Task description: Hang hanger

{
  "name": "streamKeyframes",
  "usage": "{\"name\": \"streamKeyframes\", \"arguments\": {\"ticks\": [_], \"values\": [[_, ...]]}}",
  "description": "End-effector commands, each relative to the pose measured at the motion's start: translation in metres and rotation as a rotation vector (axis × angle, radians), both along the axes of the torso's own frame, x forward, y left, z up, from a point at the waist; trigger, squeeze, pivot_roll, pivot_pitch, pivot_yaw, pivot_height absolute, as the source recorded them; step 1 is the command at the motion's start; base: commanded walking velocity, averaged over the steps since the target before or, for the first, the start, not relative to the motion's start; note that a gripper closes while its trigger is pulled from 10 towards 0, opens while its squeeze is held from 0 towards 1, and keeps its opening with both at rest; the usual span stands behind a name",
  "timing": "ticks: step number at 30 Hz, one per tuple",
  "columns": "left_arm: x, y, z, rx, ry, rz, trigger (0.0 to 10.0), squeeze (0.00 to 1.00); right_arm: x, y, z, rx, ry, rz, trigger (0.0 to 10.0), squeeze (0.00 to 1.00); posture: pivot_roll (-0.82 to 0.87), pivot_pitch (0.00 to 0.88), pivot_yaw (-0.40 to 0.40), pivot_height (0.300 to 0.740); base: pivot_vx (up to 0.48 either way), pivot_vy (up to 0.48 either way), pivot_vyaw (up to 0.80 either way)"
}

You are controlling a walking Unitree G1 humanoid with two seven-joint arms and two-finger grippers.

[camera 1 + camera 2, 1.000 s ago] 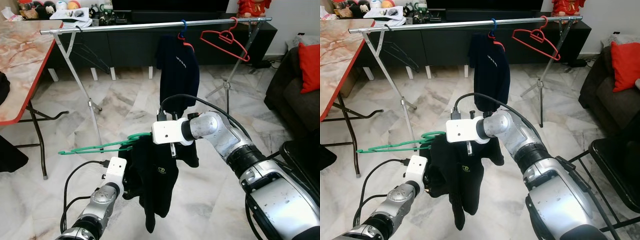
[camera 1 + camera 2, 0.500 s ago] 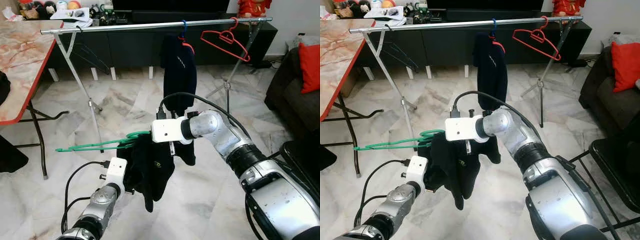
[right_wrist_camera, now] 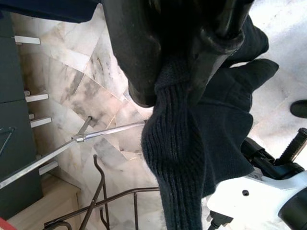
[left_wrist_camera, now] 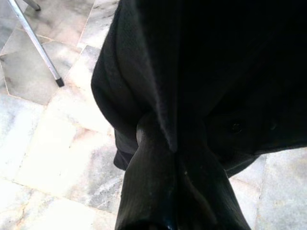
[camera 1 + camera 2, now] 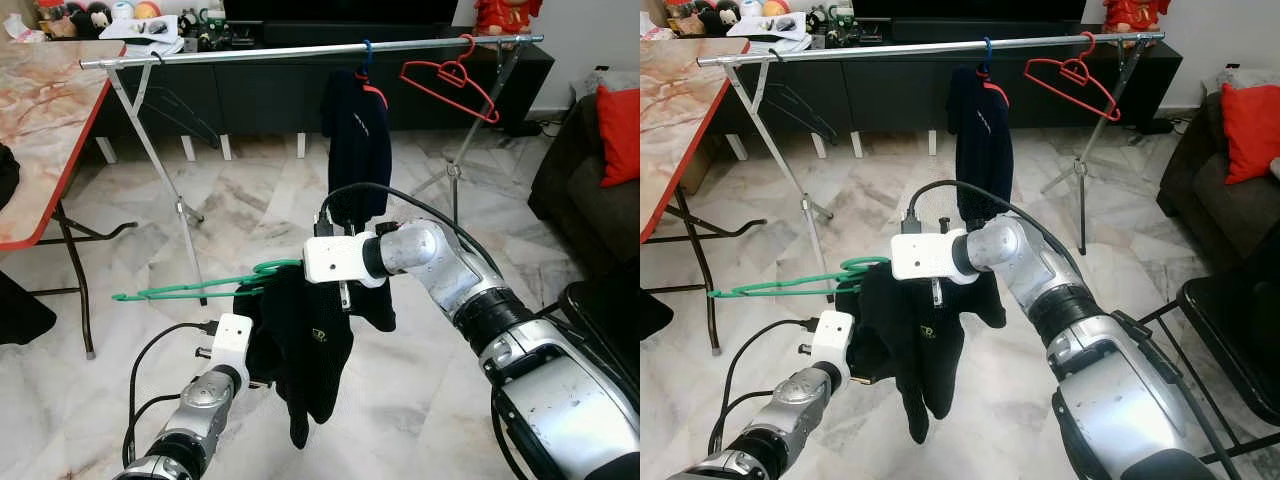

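Note:
A green hanger (image 5: 190, 289) is held level at waist height, its hook (image 5: 270, 268) next to my right wrist. A black garment (image 5: 312, 345) droops from it in a bunch. My right gripper (image 3: 181, 64) is shut on the knit fabric at the top of the garment, just under the white wrist box (image 5: 335, 262). Lower down and to the left, my left gripper (image 4: 172, 141) is shut on a fold of the same garment; in the eye views the cloth hides its fingers. The metal rail (image 5: 300, 50) runs across the room beyond.
On the rail hang a dark top (image 5: 357, 140) on a blue hanger and a bare red hanger (image 5: 450, 80). A marble table with a red edge (image 5: 45, 130) stands left. A dark sofa with a red cushion (image 5: 620, 130) and a black chair (image 5: 600, 300) stand right.
The garment's lower end, pulled up half a second ago, hangs lower again. The green hanger and both arms have barely shifted.

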State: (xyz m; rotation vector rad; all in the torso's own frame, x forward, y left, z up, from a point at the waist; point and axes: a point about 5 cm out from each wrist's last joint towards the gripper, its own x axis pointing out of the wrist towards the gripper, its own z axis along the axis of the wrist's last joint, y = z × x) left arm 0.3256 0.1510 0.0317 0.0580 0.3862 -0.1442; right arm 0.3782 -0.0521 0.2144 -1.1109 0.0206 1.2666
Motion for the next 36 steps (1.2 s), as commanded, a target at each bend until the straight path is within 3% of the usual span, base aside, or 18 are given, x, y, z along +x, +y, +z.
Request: {"name": "streamKeyframes", "arguments": {"ticks": [1, 4, 9, 11, 17, 18, 20, 21, 22, 24, 25, 28, 32, 33, 34, 35, 36], "values": [[-0.003, -0.001, -0.004, -0.016, 0.018, -0.002, 0.0, 0.00, 0.000, 0.001, 0.010, 0.051, -0.026, 0.006, 0.0, 0.00, -0.02, 0.131, -0.036, 0.740, 0.000, 0.000, 0.00], [-0.002, 0.000, -0.003, -0.016, 0.013, 0.001, 0.0, 0.00, 0.001, -0.006, 0.007, 0.046, -0.025, -0.014, 0.0, 0.00, -0.02, 0.132, -0.035, 0.740, 0.000, 0.000, 0.00], [-0.004, 0.010, -0.004, -0.009, 0.017, 0.029, 0.0, 0.00, 0.006, -0.037, -0.006, 0.008, -0.019, -0.115, 0.0, 0.00, -0.02, 0.135, -0.031, 0.740, 0.000, 0.000, 0.00], [-0.005, 0.015, -0.005, -0.011, 0.022, 0.043, 0.0, 0.00, 0.005, -0.055, -0.016, 0.031, 0.022, -0.161, 0.0, 0.00, -0.03, 0.136, -0.028, 0.740, 0.000, 0.000, 0.00], [-0.007, 0.020, -0.007, -0.009, 0.030, 0.052, 0.0, 0.00, 0.004, -0.083, -0.029, 0.070, 0.036, -0.264, 0.0, 0.00, -0.03, 0.132, -0.018, 0.740, 0.000, 0.000, 0.00], [-0.008, 0.021, -0.009, -0.009, 0.037, 0.053, 0.0, 0.00, 0.003, -0.088, -0.031, 0.138, 0.058, -0.293, 0.0, 0.00, -0.03, 0.131, -0.016, 0.740, 0.000, 0.000, 0.00], [-0.009, 0.022, -0.009, -0.010, 0.039, 0.053, 0.0, 0.00, 0.003, -0.090, -0.031, 0.166, 0.069, -0.301, 0.0, 0.00, -0.03, 0.130, -0.015, 0.740, 0.000, 0.000, 0.00], [-0.010, 0.023, -0.010, -0.008, 0.042, 0.047, 0.0, 0.00, 0.000, -0.092, -0.032, 0.311, 0.137, -0.310, 0.0, 0.00, -0.03, 0.128, -0.014, 0.740, 0.000, 0.000, 0.00], [-0.010, 0.023, -0.010, -0.008, 0.042, 0.047, 0.0, 0.00, 0.000, -0.092, -0.032, 0.311, 0.137, -0.310, 0.0, 0.00, -0.03, 0.128, -0.014, 0.740, 0.000, 0.000, 0.00], [-0.012, 0.025, -0.012, -0.008, 0.046, 0.046, 0.0, 0.00, -0.006, -0.098, -0.038, 0.473, 0.238, -0.322, 0.0, 0.00, -0.03, 0.124, -0.011, 0.740, 0.000, 0.000, 0.00], [-0.012, 0.025, -0.012, -0.008, 0.048, 0.047, 0.0, 0.00, -0.008, -0.100, -0.042, 0.482, 0.262, -0.315, 0.0, 0.00, -0.03, 0.123, -0.011, 0.740, 0.000, 0.000, 0.00], [-0.014, 0.031, -0.013, -0.001, 0.054, 0.053, 0.0, 0.00, -0.026, -0.120, -0.066, 0.393, 0.349, -0.286, 0.0, 0.00, -0.03, 0.122, -0.010, 0.740, 0.000, 0.000, 0.00], [-0.015, 0.032, -0.013, 0.000, 0.055, 0.054, 0.0, 0.00, -0.028, -0.129, -0.073, 0.344, 0.351, -0.315, 0.0, 0.00, -0.03, 0.122, -0.011, 0.740, 0.000, 0.000, 0.00], [-0.016, 0.034, -0.014, 0.001, 0.058, 0.054, 0.0, 0.00, -0.032, -0.149, -0.084, 0.236, 0.341, -0.395, 0.0, 0.00, -0.03, 0.124, -0.009, 0.740, 0.000, 0.000, 0.00], [-0.016, 0.034, -0.014, 0.001, 0.059, 0.054, 0.0, 0.00, -0.035, -0.160, -0.089, 0.174, 0.336, -0.432, 0.0, 0.00, -0.03, 0.126, -0.009, 0.740, 0.000, 0.000, 0.00], [-0.016, 0.034, -0.014, 0.001, 0.059, 0.054, 0.0, 0.00, -0.035, -0.160, -0.089, 0.174, 0.336, -0.432, 0.0, 0.00, -0.03, 0.126, -0.009, 0.740, 0.000, 0.000, 0.00], [-0.017, 0.034, -0.015, 0.002, 0.062, 0.053, 0.0, 0.00, -0.038, -0.174, -0.094, 0.106, 0.334, -0.469, 0.0, 0.00, -0.03, 0.126, -0.009, 0.740, 0.000, 0.000, 0.00]]}}
